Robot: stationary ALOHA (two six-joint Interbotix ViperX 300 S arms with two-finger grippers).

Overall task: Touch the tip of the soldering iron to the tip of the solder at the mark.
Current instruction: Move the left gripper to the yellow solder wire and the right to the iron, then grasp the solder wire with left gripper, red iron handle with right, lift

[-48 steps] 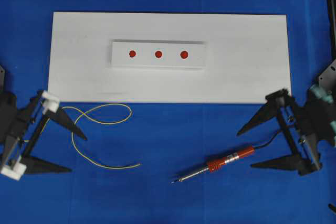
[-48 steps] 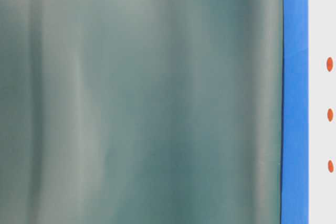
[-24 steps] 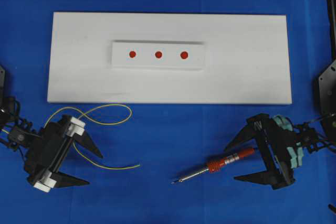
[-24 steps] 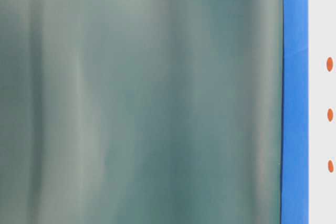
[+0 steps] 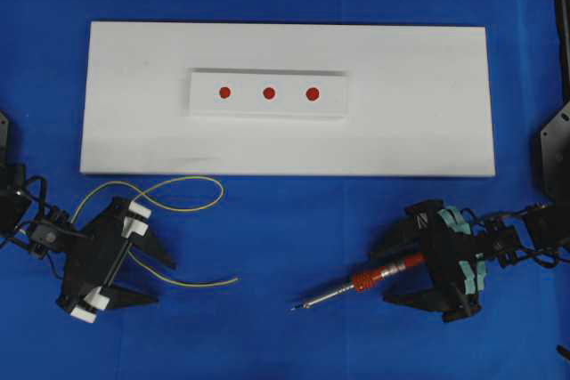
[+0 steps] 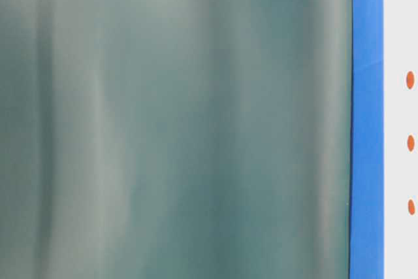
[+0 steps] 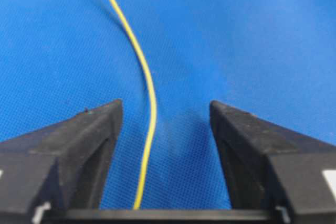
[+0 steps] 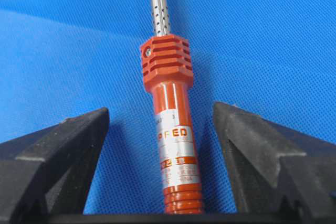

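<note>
You can read some letters on the soldering iron point(image 8: 170, 129). The white band on its orange-red handle has red letters that look like "PFED", and the first part is cut off by glare. Smaller red marks sit below them, too tiny to read.

Now count with me. There is one soldering iron, one solder point(image 5: 137, 195) wire, one big white board point(image 5: 427, 95) and one small white block point(image 5: 267, 106) on top of it. The block has three red dots point(image 5: 268, 92) in a row. You have two tools.

The soldering iron lies on the blue worktop point(image 5: 285, 344) at about 5 o'clock from the block in the overhead view. Its dark tip points to 8 o'clock. The yellow solder lies in loose curls at about 7 o'clock from the block, just below the board's edge.

Your right tool point(image 5: 389, 271) has its two black fingers point(image 8: 252, 145) apart, one on each side of the handle. There is blue gap on both sides, so it is not squeezing the handle.

Your left tool point(image 5: 153, 280) is also apart. The solder point(image 7: 147, 103) runs between its fingers point(image 7: 89, 140) and touches neither one.

The table-level view is mostly a grey-green blur, with a blue strip and three red dots point(image 6: 410, 143) at 3 o'clock.
</note>
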